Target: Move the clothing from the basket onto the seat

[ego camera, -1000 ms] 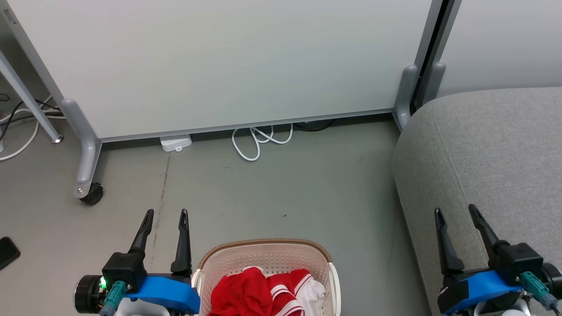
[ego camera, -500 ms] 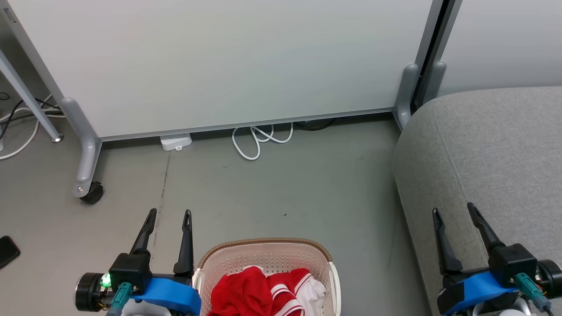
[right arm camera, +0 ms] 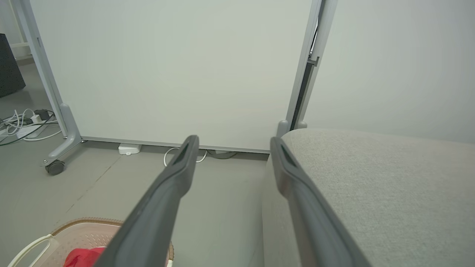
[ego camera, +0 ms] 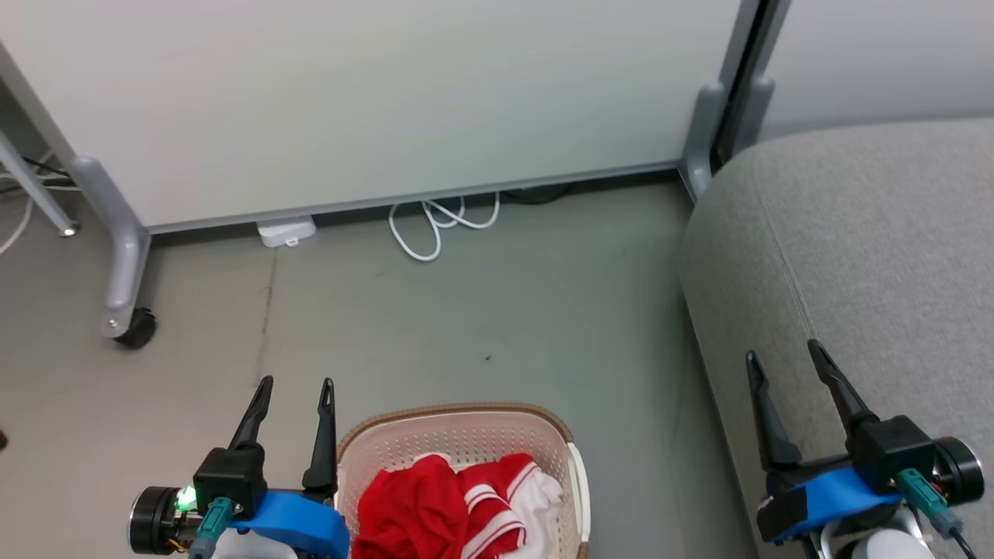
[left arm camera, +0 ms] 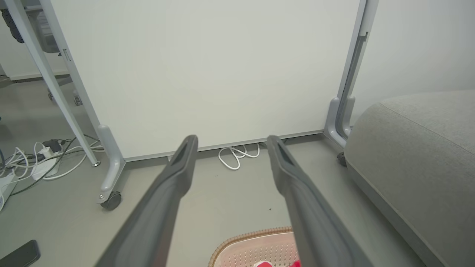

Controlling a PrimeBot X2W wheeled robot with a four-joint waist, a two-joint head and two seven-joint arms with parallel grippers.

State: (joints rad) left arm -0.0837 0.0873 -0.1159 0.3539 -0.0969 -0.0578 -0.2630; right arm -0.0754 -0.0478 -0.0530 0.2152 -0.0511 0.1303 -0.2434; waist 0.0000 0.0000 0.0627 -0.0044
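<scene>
The cream basket (ego camera: 446,435) with a brown rim stands on the floor at the bottom middle of the head view. Inside it the red clothing (ego camera: 435,508) with white stripes lies bunched. My left gripper (ego camera: 297,386) hovers open just left of the basket, empty. The grey seat (ego camera: 854,233) fills the right side, and my right gripper (ego camera: 783,351) is open and empty over its front edge. The left wrist view catches the basket rim (left arm camera: 252,237) and the seat (left arm camera: 415,148). In the right wrist view the basket (right arm camera: 79,231) and a bit of clothing (right arm camera: 83,256) lie low left, the seat (right arm camera: 371,185) at right.
A pale rolling partition (ego camera: 373,101) stands behind, with a castor foot (ego camera: 136,326) at left. A coiled white cable (ego camera: 435,225) and a small white box (ego camera: 285,231) lie at its base. Bare grey floor (ego camera: 481,310) stretches between the partition, basket and seat.
The whole head view has shifted left and up, so the camera moved. Both grippers have stayed open and empty, and the clothing lies as before in the basket.
</scene>
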